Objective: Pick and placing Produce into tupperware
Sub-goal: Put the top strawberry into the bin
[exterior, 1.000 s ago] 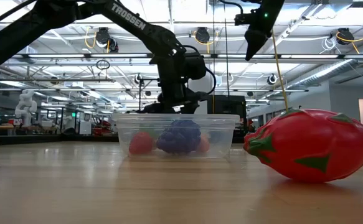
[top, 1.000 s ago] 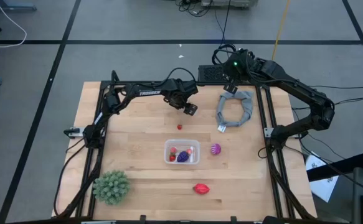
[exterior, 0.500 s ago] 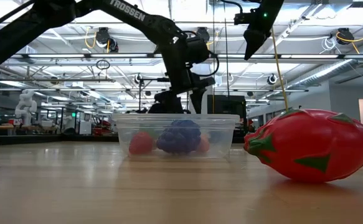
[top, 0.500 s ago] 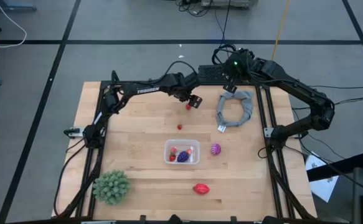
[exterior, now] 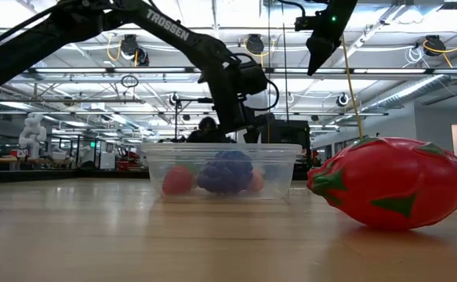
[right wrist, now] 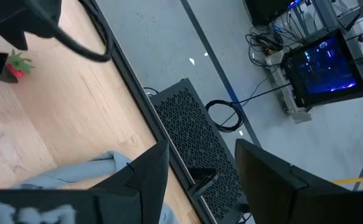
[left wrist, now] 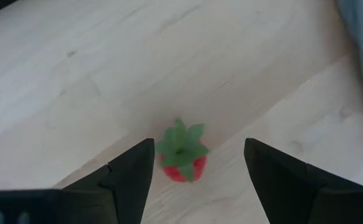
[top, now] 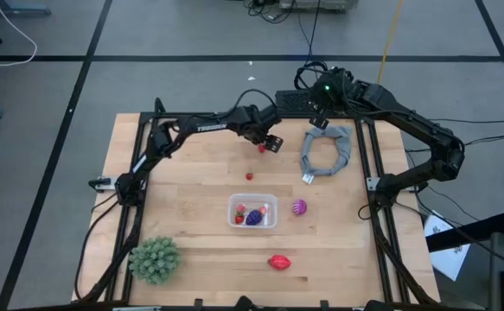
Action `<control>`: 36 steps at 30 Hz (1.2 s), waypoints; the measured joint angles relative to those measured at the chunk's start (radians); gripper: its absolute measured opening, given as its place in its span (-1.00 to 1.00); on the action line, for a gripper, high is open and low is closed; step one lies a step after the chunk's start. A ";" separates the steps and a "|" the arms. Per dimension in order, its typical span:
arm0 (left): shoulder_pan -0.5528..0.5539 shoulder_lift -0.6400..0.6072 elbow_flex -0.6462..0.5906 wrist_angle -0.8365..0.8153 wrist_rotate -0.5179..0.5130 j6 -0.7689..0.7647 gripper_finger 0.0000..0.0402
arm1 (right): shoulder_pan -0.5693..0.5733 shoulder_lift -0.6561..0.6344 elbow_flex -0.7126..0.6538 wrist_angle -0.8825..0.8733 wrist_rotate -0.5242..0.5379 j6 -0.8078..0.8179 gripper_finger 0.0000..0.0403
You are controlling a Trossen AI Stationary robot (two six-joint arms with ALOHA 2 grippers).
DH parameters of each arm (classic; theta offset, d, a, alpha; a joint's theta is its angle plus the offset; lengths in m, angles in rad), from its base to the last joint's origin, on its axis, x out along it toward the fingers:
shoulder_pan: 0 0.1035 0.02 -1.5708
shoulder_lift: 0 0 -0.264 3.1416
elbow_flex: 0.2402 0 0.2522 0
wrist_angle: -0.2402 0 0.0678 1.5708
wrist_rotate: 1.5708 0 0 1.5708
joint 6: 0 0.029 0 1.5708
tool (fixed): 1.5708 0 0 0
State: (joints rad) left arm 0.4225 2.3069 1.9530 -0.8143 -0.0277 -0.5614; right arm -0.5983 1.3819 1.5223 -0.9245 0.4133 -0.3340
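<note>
A small red strawberry (left wrist: 182,157) with a green leafy top lies on the wooden table (top: 191,164), toward its far side. My left gripper (left wrist: 197,171) is open, slants down over the berry, and has a finger on either side without touching it. A second red berry (top: 249,175) lies nearer. The clear tupperware (top: 252,210) holds small red pieces and a dark purple one. A magenta fruit (top: 299,206) lies to its right and a red oval (top: 278,261) in front. My right gripper (right wrist: 197,168) waits open, high over the far right.
A grey cloth ring (top: 327,149) lies on the far right of the table, close to the strawberry (top: 260,148). A big green spiky ball (top: 155,259) sits at the near left. Black frame rails (top: 374,186) run along the table's sides.
My left gripper has moved a little toward the table's far right and tipped up slightly, staying open. The strawberry, earlier covered by the gripper in the high view, now shows just beside it.
</note>
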 joint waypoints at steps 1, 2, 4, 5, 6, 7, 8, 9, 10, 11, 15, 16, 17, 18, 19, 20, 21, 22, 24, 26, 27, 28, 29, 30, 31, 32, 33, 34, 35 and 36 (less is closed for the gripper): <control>0.002 0.000 0.000 -0.004 0.000 0.000 0.26 | 0.000 0.000 0.000 0.000 0.000 0.000 -0.12; 0.003 0.000 0.000 -0.003 0.000 0.000 0.26 | 0.000 0.000 0.000 0.000 0.000 -0.001 -0.12; 0.005 0.000 0.000 -0.003 -0.003 -0.001 0.26 | 0.000 0.000 0.000 0.002 0.000 -0.005 -0.12; 0.004 0.000 0.000 -0.003 -0.005 0.000 0.26 | 0.000 0.000 0.000 0.006 0.000 -0.005 -0.12; 0.003 0.000 0.000 -0.004 -0.011 -0.001 0.26 | 0.000 0.000 0.000 0.010 0.000 -0.005 -0.12; 0.002 0.000 0.000 -0.009 -0.016 0.000 0.26 | 0.000 0.000 0.000 0.011 0.000 -0.005 -0.12; 0.001 0.000 0.000 -0.014 -0.017 0.000 0.26 | 0.000 0.000 0.000 0.008 0.000 -0.005 -0.12; 0.001 0.000 0.000 -0.014 -0.017 0.000 0.26 | 0.000 0.000 0.000 0.007 0.000 -0.006 -0.12; 0.001 0.005 0.000 -0.008 -0.019 0.000 0.26 | 0.000 0.000 0.000 0.008 0.000 -0.006 -0.12; 0.002 0.007 0.001 -0.002 -0.020 0.001 0.26 | 0.000 0.000 0.000 0.008 0.000 -0.007 -0.12; 0.003 0.011 0.000 -0.017 -0.042 0.003 0.26 | 0.004 0.000 0.000 0.008 -0.001 -0.007 -0.12; 0.003 0.011 0.000 -0.014 -0.042 0.003 0.26 | 0.004 0.000 0.000 0.008 -0.001 -0.007 -0.12; 0.003 0.011 0.000 -0.015 -0.042 0.003 0.26 | 0.004 0.000 0.000 0.008 -0.001 -0.007 -0.12; 0.002 0.011 0.000 -0.019 -0.042 0.004 0.26 | 0.004 0.000 0.000 0.008 0.000 -0.007 -0.12; 0.001 0.011 0.000 -0.021 -0.042 0.006 0.26 | 0.005 0.000 0.000 0.008 -0.001 -0.007 -0.12; 0.001 0.011 0.000 -0.024 -0.042 0.005 0.26 | 0.005 0.000 0.000 0.008 -0.001 -0.007 -0.12; 0.001 0.011 0.000 -0.030 -0.042 0.001 0.26 | 0.005 0.000 0.000 0.008 -0.001 -0.007 -0.12; 0.001 0.011 0.000 -0.036 -0.042 -0.001 0.26 | 0.005 0.000 0.000 0.008 0.000 -0.007 -0.12; -0.002 0.011 0.000 -0.055 -0.041 -0.010 0.26 | 0.005 0.000 0.000 0.008 0.000 -0.007 -0.12; -0.003 0.011 0.000 -0.063 -0.041 -0.020 0.26 | 0.005 0.000 0.000 0.008 0.000 -0.007 -0.12; -0.004 0.011 0.000 -0.062 -0.042 -0.023 0.26 | 0.005 0.000 0.000 0.008 -0.001 -0.007 -0.12; -0.005 0.011 0.000 -0.063 -0.042 -0.026 0.26 | 0.005 0.000 0.000 0.008 -0.001 -0.007 -0.12; -0.005 0.011 0.000 -0.065 -0.042 -0.028 0.26 | 0.005 0.000 0.000 0.008 0.000 -0.007 -0.12; -0.006 0.011 0.000 -0.069 -0.042 -0.034 0.26 | 0.005 0.000 0.000 0.008 0.000 -0.007 -0.12; -0.005 0.011 0.000 -0.072 -0.042 -0.039 0.26 | 0.005 0.000 0.000 0.008 0.000 -0.007 -0.12; -0.005 0.011 0.000 -0.073 -0.042 -0.043 0.26 | 0.005 0.000 0.000 0.008 -0.001 -0.007 -0.12; -0.006 0.011 0.000 -0.072 -0.042 -0.044 0.26 | 0.005 0.000 0.000 0.008 0.000 -0.007 -0.12; -0.006 0.011 0.000 -0.071 -0.042 -0.044 0.26 | 0.005 0.000 0.000 0.008 0.000 -0.007 -0.12; -0.007 0.011 0.000 -0.072 -0.042 -0.045 0.26 | 0.005 0.000 0.000 0.008 0.000 -0.007 -0.12; -0.009 0.011 0.000 -0.072 -0.042 -0.047 0.26 | 0.005 0.000 0.000 0.008 0.000 -0.007 -0.12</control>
State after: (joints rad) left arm 0.4140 2.3177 1.9533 -0.8860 -0.0696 -0.6080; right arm -0.5938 1.3819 1.5223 -0.9161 0.4129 -0.3412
